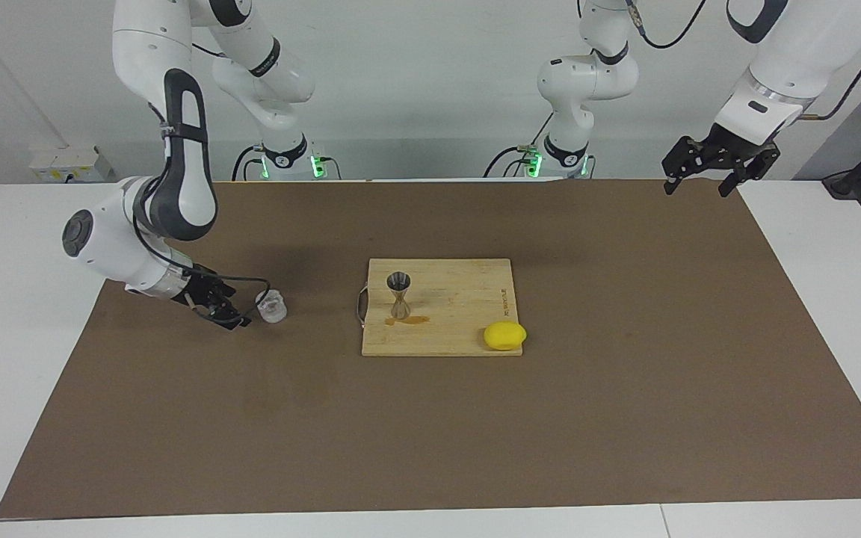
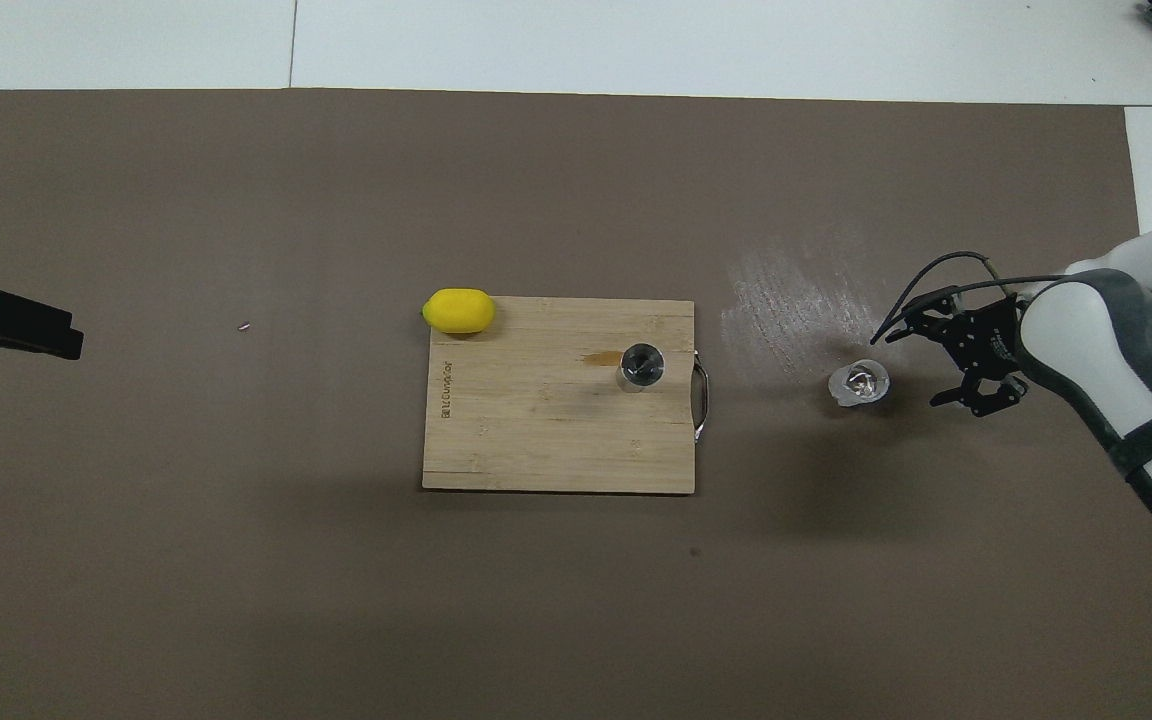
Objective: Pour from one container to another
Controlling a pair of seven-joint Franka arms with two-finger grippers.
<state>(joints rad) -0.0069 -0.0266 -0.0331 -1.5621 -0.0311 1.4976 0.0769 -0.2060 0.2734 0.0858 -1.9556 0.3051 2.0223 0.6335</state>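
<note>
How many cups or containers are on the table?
2. A glass tumbler on the mat beside the right gripper, and a steel jigger upright on the cutting board.

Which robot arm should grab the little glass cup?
The right arm. Its gripper sits low, open, right beside the glass cup on the brown mat. The left gripper waits raised at the other end, away from the cup and the steel jigger.
</note>
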